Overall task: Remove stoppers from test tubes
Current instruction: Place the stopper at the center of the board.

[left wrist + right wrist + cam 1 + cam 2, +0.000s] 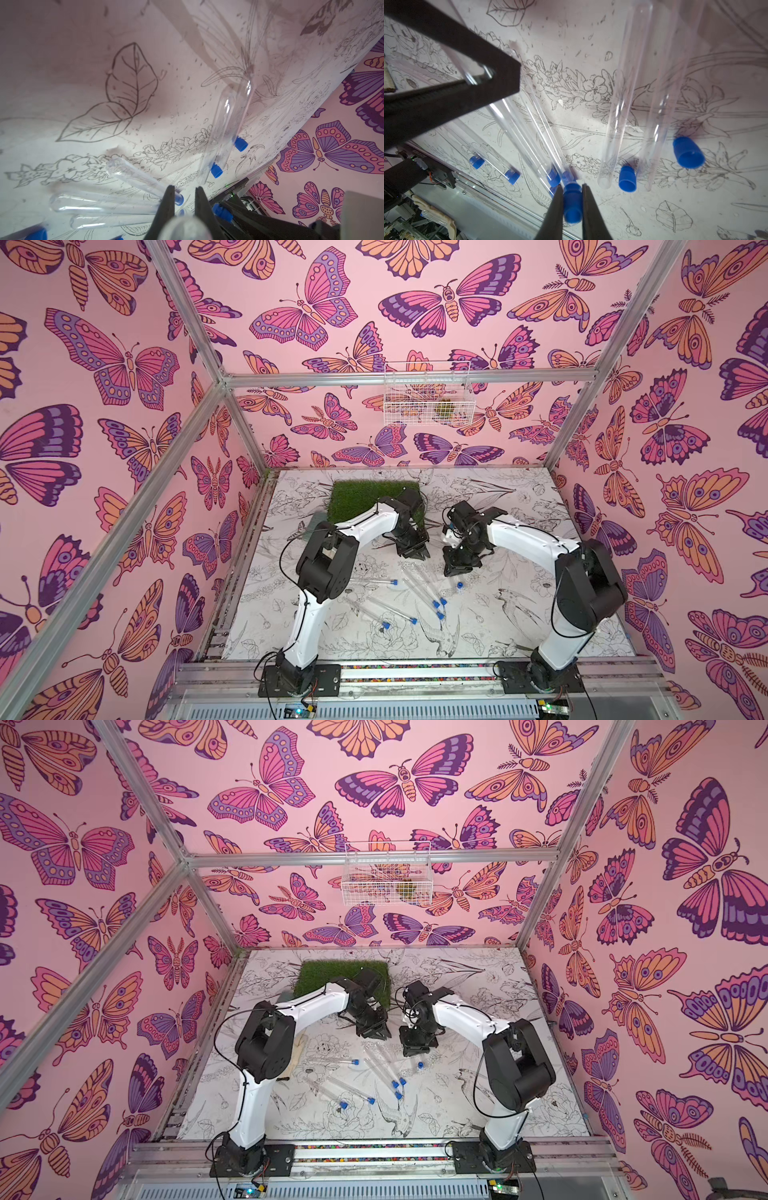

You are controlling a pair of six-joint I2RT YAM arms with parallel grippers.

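Blurred, cropped end, probably test tube (pixel 184 227)

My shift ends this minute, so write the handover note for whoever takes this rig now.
Left gripper: shut on a test tube.
Right gripper: shut on the blue stopper from that tube; it is already out.
Done: two open tubes lie on the table, their loose stoppers beside them.
To do: several stoppered tubes on the table.
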